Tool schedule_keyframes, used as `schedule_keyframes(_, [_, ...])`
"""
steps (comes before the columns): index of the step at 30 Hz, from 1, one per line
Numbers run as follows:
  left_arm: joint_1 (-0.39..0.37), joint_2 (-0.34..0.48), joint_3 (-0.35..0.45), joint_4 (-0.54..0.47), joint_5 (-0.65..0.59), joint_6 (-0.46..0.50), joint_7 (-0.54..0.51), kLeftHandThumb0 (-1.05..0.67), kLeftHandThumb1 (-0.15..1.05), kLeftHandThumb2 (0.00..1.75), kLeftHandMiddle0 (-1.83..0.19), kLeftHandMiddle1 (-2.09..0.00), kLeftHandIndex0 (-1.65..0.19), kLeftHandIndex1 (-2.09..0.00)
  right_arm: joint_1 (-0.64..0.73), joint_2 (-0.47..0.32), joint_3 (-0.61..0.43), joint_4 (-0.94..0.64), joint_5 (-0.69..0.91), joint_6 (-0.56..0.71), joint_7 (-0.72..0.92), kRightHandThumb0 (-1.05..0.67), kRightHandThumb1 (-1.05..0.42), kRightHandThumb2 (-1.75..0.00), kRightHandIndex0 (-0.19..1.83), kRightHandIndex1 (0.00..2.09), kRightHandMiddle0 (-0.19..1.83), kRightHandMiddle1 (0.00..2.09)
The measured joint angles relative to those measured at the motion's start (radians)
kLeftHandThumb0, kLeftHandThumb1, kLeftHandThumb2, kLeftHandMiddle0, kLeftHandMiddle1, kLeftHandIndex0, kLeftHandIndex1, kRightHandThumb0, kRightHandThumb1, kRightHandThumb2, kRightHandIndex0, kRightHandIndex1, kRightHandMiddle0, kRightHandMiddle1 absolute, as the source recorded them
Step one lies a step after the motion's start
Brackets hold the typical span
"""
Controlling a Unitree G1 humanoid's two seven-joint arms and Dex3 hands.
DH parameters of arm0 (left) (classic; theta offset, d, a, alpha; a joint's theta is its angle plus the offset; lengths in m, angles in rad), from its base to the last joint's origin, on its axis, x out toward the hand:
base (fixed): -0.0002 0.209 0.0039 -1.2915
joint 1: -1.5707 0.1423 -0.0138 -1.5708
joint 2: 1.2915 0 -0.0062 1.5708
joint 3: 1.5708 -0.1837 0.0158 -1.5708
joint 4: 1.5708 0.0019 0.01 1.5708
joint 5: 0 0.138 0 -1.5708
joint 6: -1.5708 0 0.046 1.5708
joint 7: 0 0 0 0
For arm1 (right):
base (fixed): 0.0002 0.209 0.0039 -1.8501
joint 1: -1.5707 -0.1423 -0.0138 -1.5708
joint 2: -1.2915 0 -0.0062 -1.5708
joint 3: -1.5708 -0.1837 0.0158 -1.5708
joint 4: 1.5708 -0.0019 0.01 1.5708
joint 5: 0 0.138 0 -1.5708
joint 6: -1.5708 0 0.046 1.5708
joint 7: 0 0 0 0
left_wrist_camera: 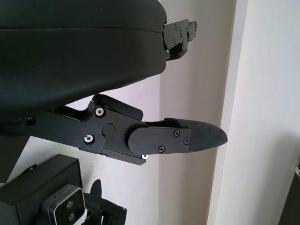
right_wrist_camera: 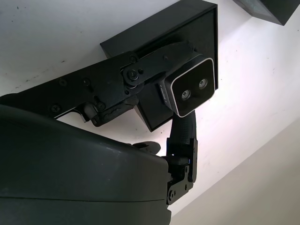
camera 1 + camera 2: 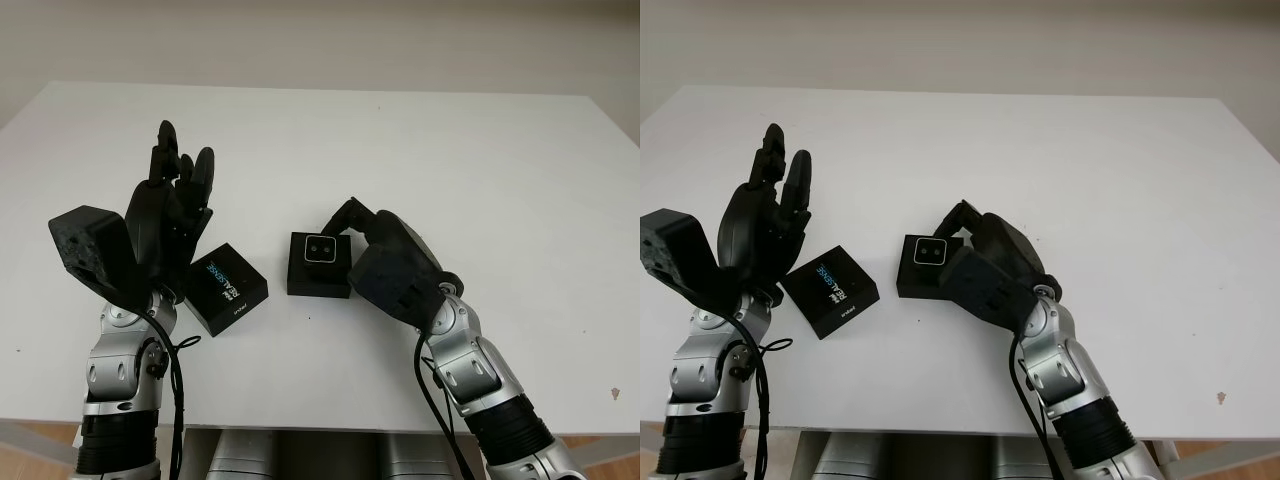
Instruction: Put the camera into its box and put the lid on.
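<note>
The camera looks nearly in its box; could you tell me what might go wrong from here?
The right hand grips the camera over the box; released crooked, it could sit proud and block the lid. Its fingers could drag the box when pulling away. The left hand, open above the lid, could nudge it aside.

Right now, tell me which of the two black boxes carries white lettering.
The black lid beside the raised, open left hand. The other box, at the right hand, holds the camera instead.
</note>
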Motion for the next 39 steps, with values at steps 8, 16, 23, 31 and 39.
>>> schedule_keyframes(8, [0.0, 0.0, 0.0, 0.0, 0.0, 0.0, 0.0, -0.69, 1.05, 0.38, 0.19, 0.0, 0.19, 0.0, 0.002, -0.006, 0.0, 0.0, 0.0, -0.005, -0.003, -0.53, -0.88, -0.05, 0.3, 0.03, 0.07, 1.4])
schedule_keyframes(16, [0.0, 0.0, 0.0, -0.002, 0.0, 0.003, 0.0, -0.7, 1.05, 0.37, 0.19, 0.0, 0.19, 0.0, 0.006, -0.016, -0.004, 0.0, 0.0, -0.024, -0.001, -0.56, -0.88, -0.05, 0.27, 0.03, 0.09, 1.16])
schedule_keyframes(23, [0.0, -0.001, 0.0, -0.007, 0.0, 0.003, 0.002, -0.69, 1.05, 0.38, 0.19, 0.0, 0.19, 0.0, 0.007, -0.051, -0.004, 0.007, 0.007, -0.061, 0.042, -0.6, -0.88, -0.05, 0.13, 0.03, 0.19, 0.48])
schedule_keyframes(31, [0.0, -0.001, 0.0, -0.009, 0.0, 0.006, 0.007, -0.68, 1.05, 0.38, 0.19, 0.0, 0.19, 0.0, 0.006, -0.068, -0.022, 0.008, 0.019, -0.074, 0.051, -0.62, -0.89, -0.05, 0.09, 0.04, 0.24, 0.3])
schedule_keyframes(39, [0.0, -0.002, -0.001, -0.009, 0.0, 0.006, 0.007, -0.68, 1.05, 0.38, 0.19, 0.0, 0.19, 0.0, -0.014, -0.111, -0.085, -0.03, 0.062, -0.136, 0.067, -0.62, -0.87, -0.05, 0.02, 0.01, 0.19, 0.23])
